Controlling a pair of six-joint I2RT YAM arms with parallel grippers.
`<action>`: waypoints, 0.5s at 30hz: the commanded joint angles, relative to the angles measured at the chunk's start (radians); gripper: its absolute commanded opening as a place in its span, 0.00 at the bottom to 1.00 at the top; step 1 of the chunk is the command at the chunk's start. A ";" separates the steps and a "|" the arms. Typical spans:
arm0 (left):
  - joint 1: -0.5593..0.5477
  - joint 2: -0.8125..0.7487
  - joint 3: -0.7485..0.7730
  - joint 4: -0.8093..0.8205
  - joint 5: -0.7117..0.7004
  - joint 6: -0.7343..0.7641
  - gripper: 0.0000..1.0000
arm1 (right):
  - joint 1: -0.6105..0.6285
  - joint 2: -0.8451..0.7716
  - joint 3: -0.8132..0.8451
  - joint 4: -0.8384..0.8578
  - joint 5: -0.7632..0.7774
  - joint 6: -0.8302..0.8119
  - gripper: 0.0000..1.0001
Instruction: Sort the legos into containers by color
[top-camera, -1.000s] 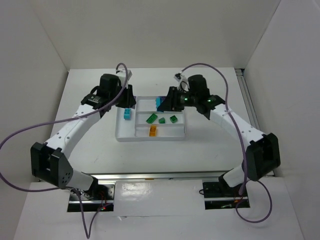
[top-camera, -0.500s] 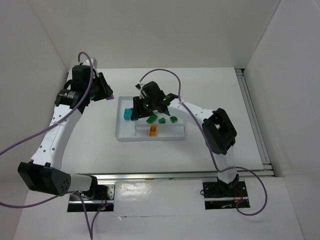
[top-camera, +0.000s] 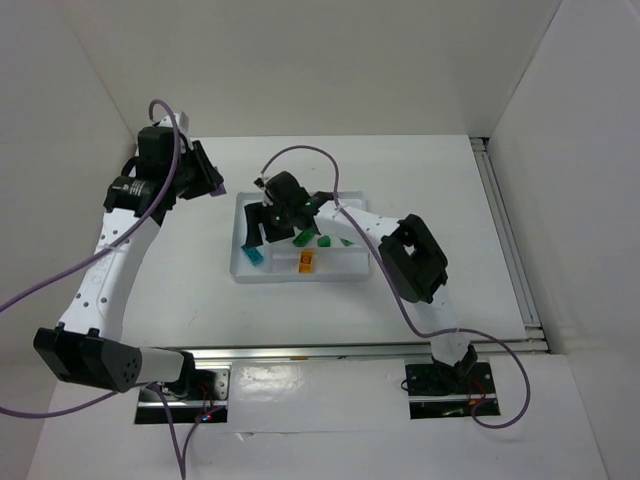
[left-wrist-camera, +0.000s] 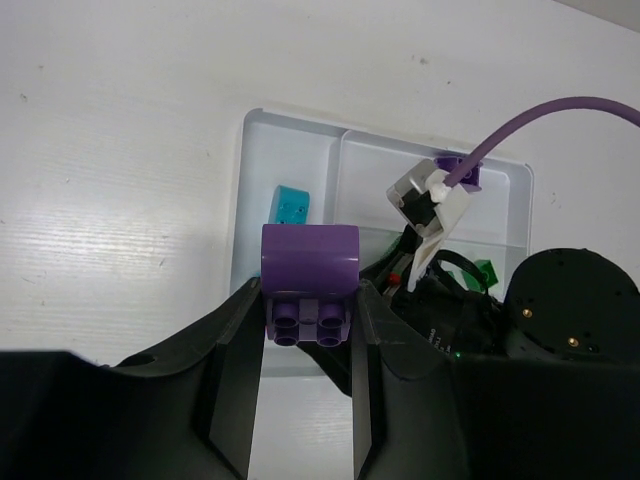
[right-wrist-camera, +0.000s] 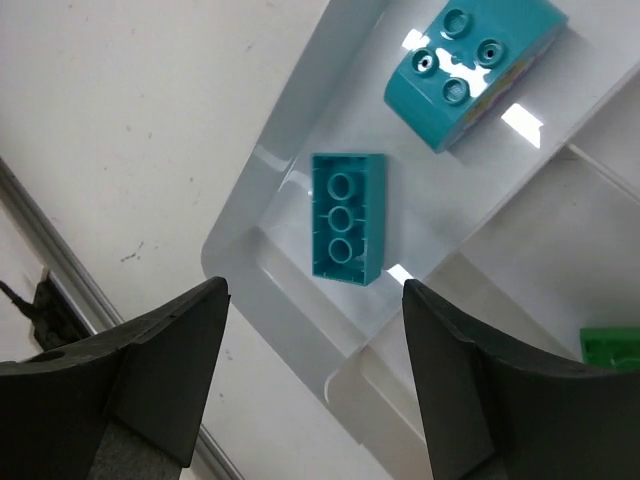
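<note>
Two teal legos (right-wrist-camera: 347, 217) lie in the tray's (top-camera: 300, 277) left compartment, under the right gripper (right-wrist-camera: 315, 300), jaws wide and empty; beyond the tray's far-left corner, the left gripper (left-wrist-camera: 308, 295) clamps a purple lego (left-wrist-camera: 309, 262); bringing it in now risks a collision over the tray, or purple landing among teal.

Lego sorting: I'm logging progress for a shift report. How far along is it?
Done: two teal bricks lie in the long section of the tray, green bricks and an orange one in the strips. In hand: the left gripper is shut on a purple brick; the right gripper hangs open over the teal pair. Left: placing that purple brick.
</note>
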 joint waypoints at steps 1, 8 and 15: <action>0.008 0.013 0.009 0.018 0.016 -0.016 0.00 | -0.004 -0.112 0.002 -0.040 0.072 -0.010 0.78; -0.113 0.201 0.052 0.066 0.124 0.004 0.00 | -0.085 -0.499 -0.329 -0.031 0.374 -0.010 0.70; -0.250 0.554 0.256 0.075 0.134 -0.016 0.00 | -0.326 -0.840 -0.567 -0.111 0.478 0.025 0.68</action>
